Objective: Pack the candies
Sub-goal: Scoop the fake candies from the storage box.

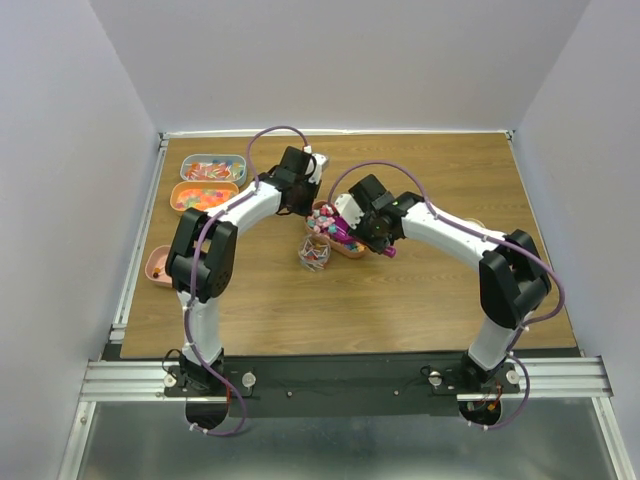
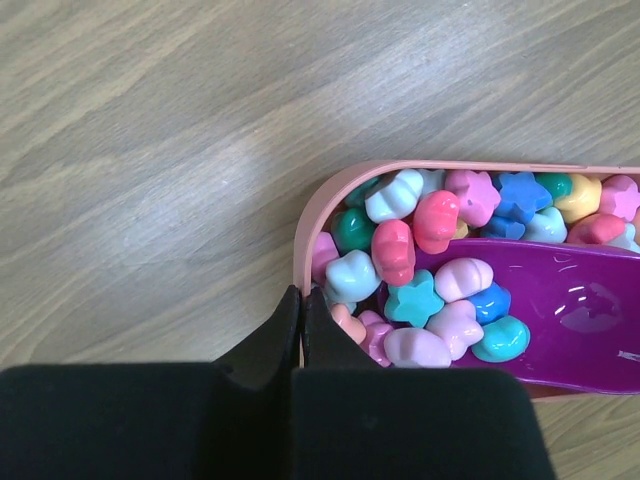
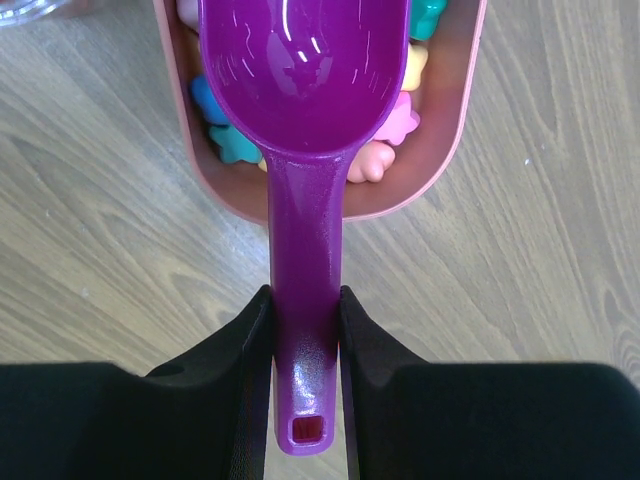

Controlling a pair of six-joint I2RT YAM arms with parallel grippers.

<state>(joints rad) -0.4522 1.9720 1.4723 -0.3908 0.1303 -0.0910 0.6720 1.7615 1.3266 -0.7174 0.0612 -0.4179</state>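
Observation:
Pastel candies (image 2: 430, 260) shaped like stars and shells fill a pink oblong tray (image 2: 305, 215) at mid-table (image 1: 352, 249). My left gripper (image 2: 302, 292) is shut on the tray's far left rim, also seen from above (image 1: 312, 205). My right gripper (image 3: 305, 320) is shut on the handle of the magenta scoop (image 3: 305, 80). The scoop's bowl lies low in the tray, and a few candies rest on its front end (image 2: 560, 310). From above, the right gripper (image 1: 368, 238) is at the tray's right end.
A clear jar (image 1: 315, 253) holding some candies stands just in front of the tray. Trays of red-orange wrapped pieces (image 1: 212, 168) and orange-yellow gummies (image 1: 203, 196) sit at the back left. A small pink bowl (image 1: 158, 265) is at the left edge.

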